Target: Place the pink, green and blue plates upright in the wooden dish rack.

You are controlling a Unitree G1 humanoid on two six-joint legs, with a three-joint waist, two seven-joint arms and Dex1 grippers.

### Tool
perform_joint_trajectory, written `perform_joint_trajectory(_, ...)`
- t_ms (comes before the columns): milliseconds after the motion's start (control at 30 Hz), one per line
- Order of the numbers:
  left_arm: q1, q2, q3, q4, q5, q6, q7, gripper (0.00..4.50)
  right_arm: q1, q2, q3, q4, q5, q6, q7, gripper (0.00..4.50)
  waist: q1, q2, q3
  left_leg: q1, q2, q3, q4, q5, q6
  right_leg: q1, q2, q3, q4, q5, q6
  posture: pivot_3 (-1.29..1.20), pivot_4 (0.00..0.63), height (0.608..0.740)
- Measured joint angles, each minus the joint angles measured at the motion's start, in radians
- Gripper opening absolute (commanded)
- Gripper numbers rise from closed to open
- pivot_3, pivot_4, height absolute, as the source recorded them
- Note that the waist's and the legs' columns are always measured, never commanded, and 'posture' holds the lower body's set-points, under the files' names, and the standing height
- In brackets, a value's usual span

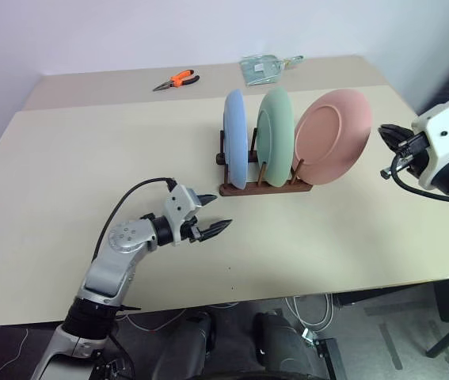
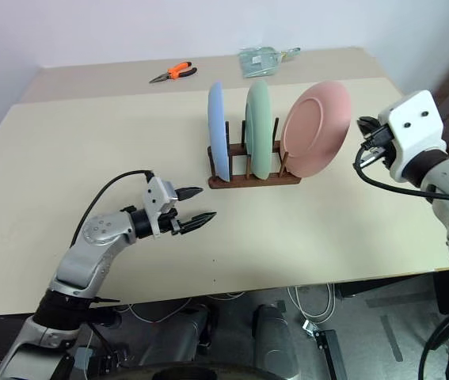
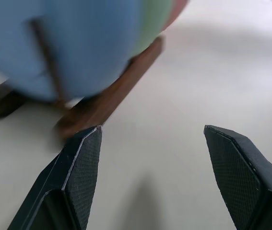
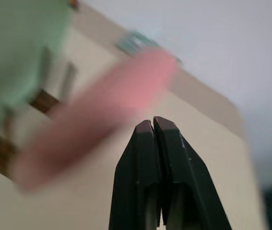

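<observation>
- The blue plate [image 1: 235, 138], green plate [image 1: 275, 133] and pink plate [image 1: 332, 134] stand upright in the wooden rack [image 1: 265, 187] near the middle of the tabletop [image 1: 66, 198]; the pink one leans to the right.
- The left claw [image 1: 218, 228] hovers low, near the rack's front left, fingers apart and empty.
- The right claw [image 4: 153, 125] is off to the right of the pink plate, fingers pressed together, holding nothing.
- Orange pliers [image 1: 176, 79] lie at the far edge.
</observation>
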Motion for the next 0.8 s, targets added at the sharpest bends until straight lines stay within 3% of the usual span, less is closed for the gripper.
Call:
perform_joint_trajectory(267, 0.001, 0.001, -0.006, 0.0, 0.002, 0.011, 0.011, 3.49, -0.04, 0.062, 0.13, 0.036, -0.095, -0.093, 0.036, 0.04, 0.01, 0.0, 0.0, -0.001, 0.0, 0.0, 0.001, 0.0, 0.0, 0.0, 0.0, 0.0, 0.0, 0.0, 0.0, 0.0, 0.15, 0.719)
perform_joint_trajectory(500, 0.016, 0.019, 0.003, -0.004, 0.002, 0.015, 0.019, 3.49, -0.074, 0.079, 0.121, 0.019, -0.097, -0.092, 0.061, 0.04, 0.013, 0.0, 0.0, -0.001, 0.0, 0.0, 0.001, 0.0, 0.0, 0.001, 0.0, -0.001, -0.001, 0.0, 0.0, 0.0, 0.15, 0.719)
perform_joint_trajectory(800, 0.008, 0.027, 0.017, 0.023, 0.005, 0.006, 0.041, 3.49, 0.037, 0.096, 0.027, 0.098, -0.144, -0.126, 0.05, 0.04, 0.01, 0.0, 0.0, 0.0, 0.0, 0.0, 0.001, 0.0, 0.0, 0.001, 0.0, -0.001, 0.0, 0.0, 0.001, 0.0, 0.15, 0.719)
